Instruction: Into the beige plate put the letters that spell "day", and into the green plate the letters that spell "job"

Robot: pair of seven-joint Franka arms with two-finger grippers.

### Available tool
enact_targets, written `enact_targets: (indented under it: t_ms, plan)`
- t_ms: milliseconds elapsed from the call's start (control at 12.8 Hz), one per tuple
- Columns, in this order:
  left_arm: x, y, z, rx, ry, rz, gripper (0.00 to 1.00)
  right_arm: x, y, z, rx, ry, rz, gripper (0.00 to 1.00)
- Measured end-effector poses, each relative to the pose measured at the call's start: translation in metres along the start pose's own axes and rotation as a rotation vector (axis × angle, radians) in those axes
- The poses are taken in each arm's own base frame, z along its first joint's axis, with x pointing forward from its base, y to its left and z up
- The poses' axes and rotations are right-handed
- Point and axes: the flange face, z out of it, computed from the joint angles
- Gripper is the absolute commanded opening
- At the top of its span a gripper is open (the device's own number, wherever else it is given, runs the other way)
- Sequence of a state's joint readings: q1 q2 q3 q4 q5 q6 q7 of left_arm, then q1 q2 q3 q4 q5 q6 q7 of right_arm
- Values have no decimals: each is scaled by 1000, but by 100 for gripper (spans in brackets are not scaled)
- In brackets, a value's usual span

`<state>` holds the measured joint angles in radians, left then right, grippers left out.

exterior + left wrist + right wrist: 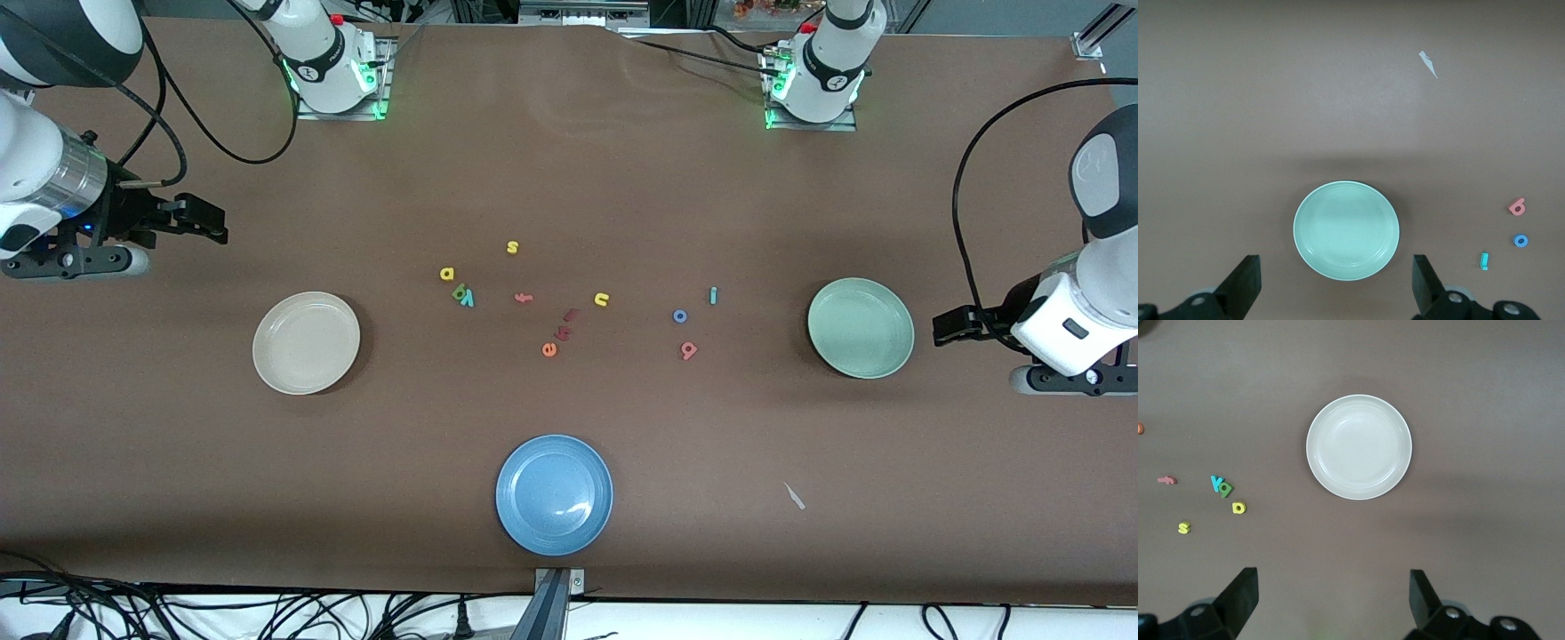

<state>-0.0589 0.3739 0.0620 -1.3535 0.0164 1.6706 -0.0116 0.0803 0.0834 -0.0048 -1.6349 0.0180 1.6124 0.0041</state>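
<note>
both plates sat bare: beige plate (306, 342), green plate (861, 327). left pincer (1336, 283) and right pincer (1333, 600) waited, jaws wide. no readable writing.

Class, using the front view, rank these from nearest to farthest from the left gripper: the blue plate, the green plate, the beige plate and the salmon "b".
1. green plate, right beside the open left gripper.
2. salmon "b", past that plate toward mid-table.
3. blue plate, mid-table, nearest the front camera.
4. beige plate, at the right arm's end.
</note>
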Motion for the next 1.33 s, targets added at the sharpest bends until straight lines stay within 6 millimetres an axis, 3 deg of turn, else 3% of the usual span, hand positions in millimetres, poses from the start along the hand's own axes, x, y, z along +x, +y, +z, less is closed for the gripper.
enact_targets:
  t_ms: [1329]
  plan:
    - [0,1,0,0,0,2,99,5,6,5,-5,5,10,100]
